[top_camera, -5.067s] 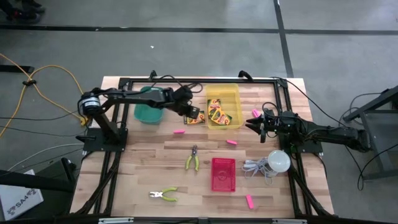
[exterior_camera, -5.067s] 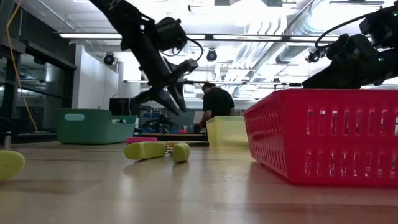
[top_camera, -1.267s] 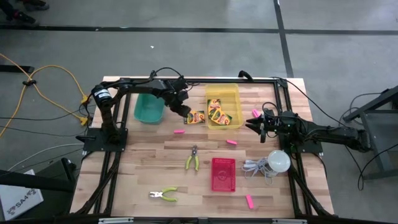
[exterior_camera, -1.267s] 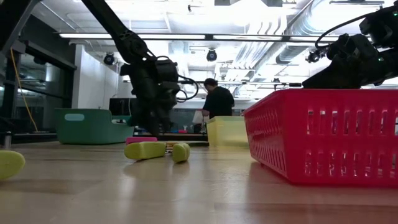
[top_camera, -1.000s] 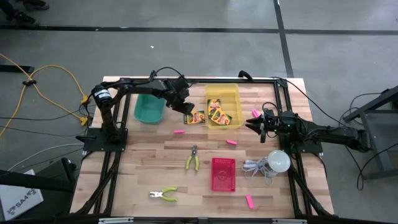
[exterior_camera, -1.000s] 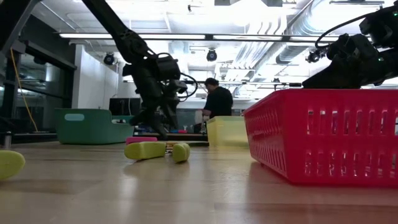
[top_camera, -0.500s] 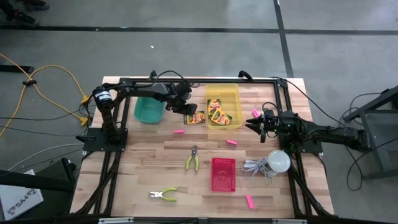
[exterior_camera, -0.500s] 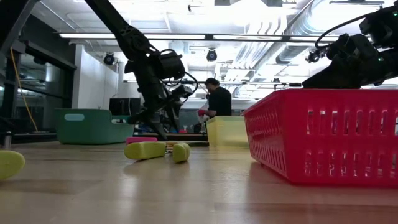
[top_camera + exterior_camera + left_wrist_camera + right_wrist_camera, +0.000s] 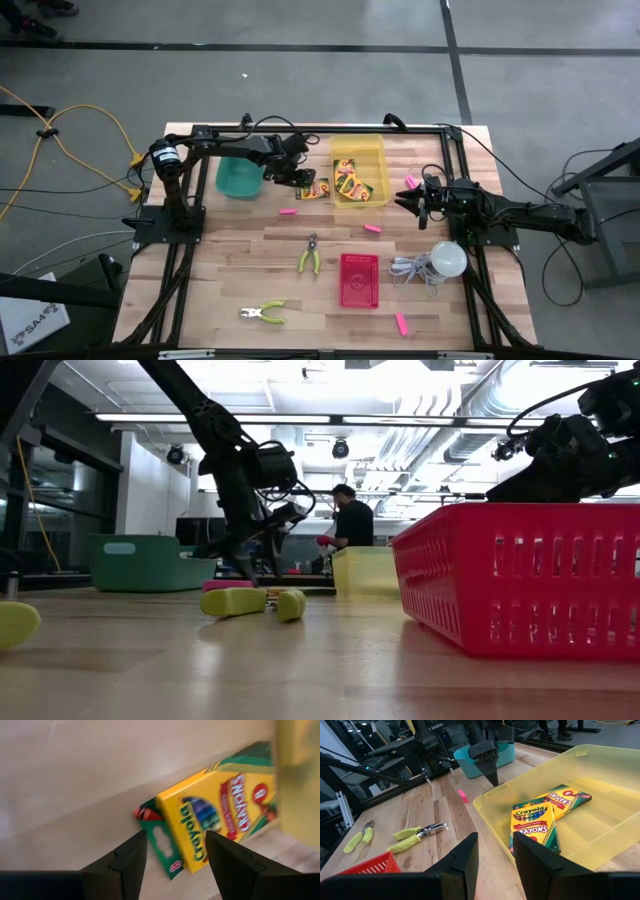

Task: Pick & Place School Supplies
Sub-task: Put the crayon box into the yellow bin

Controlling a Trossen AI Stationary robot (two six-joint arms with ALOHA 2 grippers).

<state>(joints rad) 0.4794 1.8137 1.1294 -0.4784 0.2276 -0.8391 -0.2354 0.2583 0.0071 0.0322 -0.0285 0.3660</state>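
The left gripper hangs empty, fingers apart, beside a crayon box lying flat against the yellow bin. Its long axis runs slantwise toward the bin; 2 more boxes, apparently, rest inside. The right gripper waits, parted.

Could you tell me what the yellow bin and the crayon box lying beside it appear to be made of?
The yellow bin looks like translucent, smooth plastic: the two boxes inside and the table show through its walls. The crayon box on the table looks like printed, slightly glossy cardboard, with sharp folded edges, though the gloss is hard to judge.
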